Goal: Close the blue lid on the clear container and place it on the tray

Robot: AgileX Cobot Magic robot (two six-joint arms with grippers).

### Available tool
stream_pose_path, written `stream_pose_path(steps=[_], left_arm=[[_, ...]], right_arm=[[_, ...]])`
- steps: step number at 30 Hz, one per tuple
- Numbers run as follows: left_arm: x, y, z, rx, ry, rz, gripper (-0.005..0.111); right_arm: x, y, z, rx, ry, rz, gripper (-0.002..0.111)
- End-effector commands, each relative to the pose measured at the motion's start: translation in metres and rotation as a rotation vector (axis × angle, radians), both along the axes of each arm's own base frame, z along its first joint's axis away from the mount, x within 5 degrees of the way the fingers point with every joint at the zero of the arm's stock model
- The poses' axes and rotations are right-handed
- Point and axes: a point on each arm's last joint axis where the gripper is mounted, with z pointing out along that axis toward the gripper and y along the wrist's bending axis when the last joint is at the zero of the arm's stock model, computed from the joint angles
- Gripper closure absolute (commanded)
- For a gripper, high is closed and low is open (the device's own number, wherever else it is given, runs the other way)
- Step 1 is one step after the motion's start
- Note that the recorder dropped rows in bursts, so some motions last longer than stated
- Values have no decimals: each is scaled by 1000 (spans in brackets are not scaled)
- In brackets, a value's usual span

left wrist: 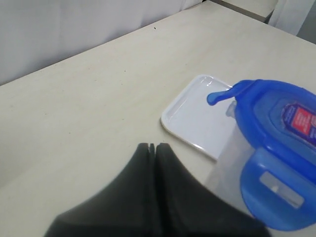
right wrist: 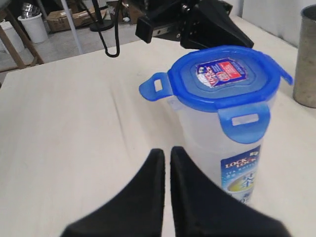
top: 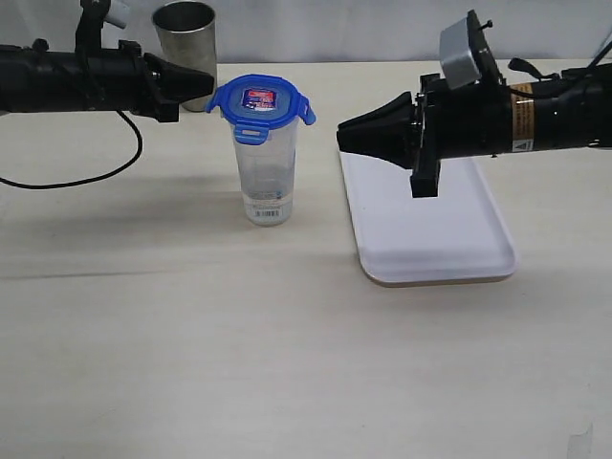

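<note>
The clear container [top: 267, 177] stands upright on the table with the blue lid [top: 260, 100] resting on its mouth, flaps sticking outward. My left gripper [top: 210, 81] is shut and empty, its tip just left of the lid's edge. My right gripper [top: 341, 136] is shut and empty, hovering to the right of the container over the near-left end of the white tray [top: 430, 239]. The left wrist view shows the lid [left wrist: 281, 148] beside the shut fingers [left wrist: 148, 163] and the tray [left wrist: 197, 118] beyond. In the right wrist view the lid [right wrist: 222, 76] and container [right wrist: 232, 163] sit ahead of the right gripper [right wrist: 167, 150].
A grey steel cup [top: 185, 38] stands at the back behind the left gripper, also seen in the right wrist view as a cup [right wrist: 306, 59]. A black cable [top: 105, 172] hangs in a loop from the left arm.
</note>
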Motion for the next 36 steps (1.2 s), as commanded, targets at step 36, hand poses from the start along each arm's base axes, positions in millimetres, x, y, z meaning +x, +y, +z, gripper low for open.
stream_pose_path(steps=[36], left_arm=[[-7,-7,7,-27,-57,-141,107]], right_arm=[[0,4,0,0,-14,20,104]])
